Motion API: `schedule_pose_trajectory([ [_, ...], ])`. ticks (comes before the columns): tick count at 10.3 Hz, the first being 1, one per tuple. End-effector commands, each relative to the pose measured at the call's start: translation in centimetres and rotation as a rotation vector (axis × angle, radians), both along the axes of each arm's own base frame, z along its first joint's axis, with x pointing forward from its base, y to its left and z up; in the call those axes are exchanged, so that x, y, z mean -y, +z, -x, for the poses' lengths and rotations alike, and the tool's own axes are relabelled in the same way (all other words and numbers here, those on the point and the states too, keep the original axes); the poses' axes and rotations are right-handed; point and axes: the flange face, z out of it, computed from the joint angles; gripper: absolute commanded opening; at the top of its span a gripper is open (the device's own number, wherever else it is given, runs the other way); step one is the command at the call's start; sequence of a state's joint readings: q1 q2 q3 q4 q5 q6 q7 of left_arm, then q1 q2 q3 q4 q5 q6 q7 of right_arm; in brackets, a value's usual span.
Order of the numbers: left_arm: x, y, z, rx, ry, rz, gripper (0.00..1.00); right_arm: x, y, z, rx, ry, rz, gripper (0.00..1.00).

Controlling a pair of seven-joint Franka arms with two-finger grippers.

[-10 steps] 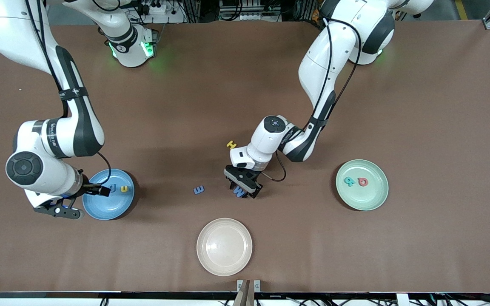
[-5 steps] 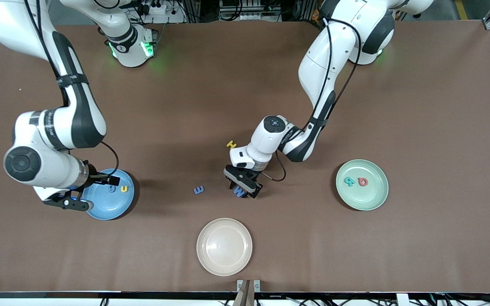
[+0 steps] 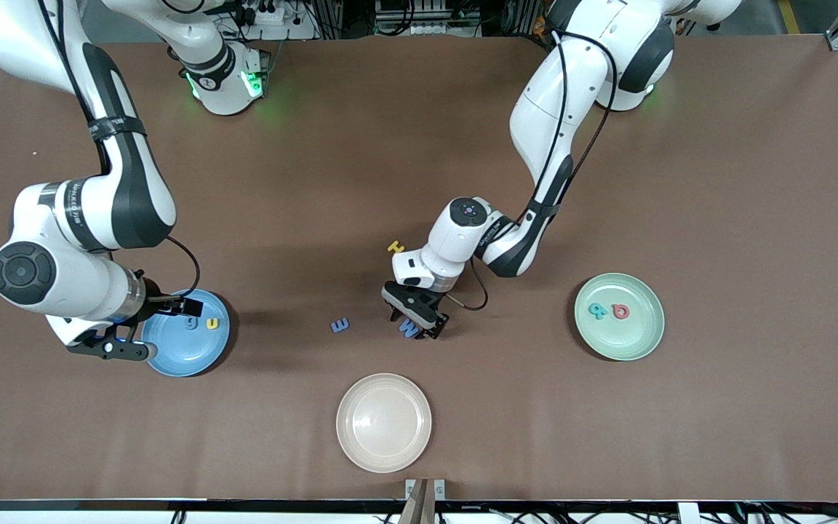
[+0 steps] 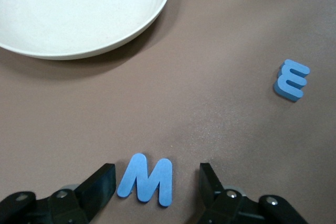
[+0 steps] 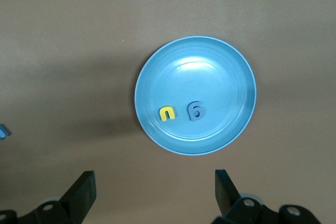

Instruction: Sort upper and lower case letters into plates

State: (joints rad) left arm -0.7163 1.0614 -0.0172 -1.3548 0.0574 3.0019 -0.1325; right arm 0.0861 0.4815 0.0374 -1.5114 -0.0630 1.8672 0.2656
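The right gripper [image 5: 152, 195] hangs over the blue plate [image 3: 172, 356] at the right arm's end of the table, jaws spread wide and empty; a yellow n [image 5: 167, 113] and a grey-blue 6 [image 5: 196, 111] lie in that plate. Toward the middle, a blue E [image 3: 340, 325] lies flat. The cream plate [image 3: 384, 455] sits nearer the camera. The left gripper [image 4: 156, 184] is low at the table, jaws parted either side of a blue M [image 4: 146, 179] — not touching it. A yellow H [image 3: 396, 247] lies farther back. The mint plate [image 3: 630, 349] holds a teal letter [image 3: 597, 311] and a red one [image 3: 620, 311].
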Motion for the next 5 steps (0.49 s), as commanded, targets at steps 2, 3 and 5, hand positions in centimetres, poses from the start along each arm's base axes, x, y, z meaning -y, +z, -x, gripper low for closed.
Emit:
schedule_pose_trajectory([
  [2,-0.98,-2.69,1.46,-0.024,-0.034,-0.067,0.75,-0.98,0.50,0.10,0.002,0.018,-0.017,1.00],
  [3,-1.22,-2.89,1.42,-0.018,-0.054,-0.081,0.76,-0.99,0.50,0.10,0.002,0.018,-0.017,1.00],
  [5,-1.68,-3.09,1.20,-0.010,-0.078,-0.097,0.76,-0.89,0.58,0.04,0.005,0.017,-0.015,1.00],
])
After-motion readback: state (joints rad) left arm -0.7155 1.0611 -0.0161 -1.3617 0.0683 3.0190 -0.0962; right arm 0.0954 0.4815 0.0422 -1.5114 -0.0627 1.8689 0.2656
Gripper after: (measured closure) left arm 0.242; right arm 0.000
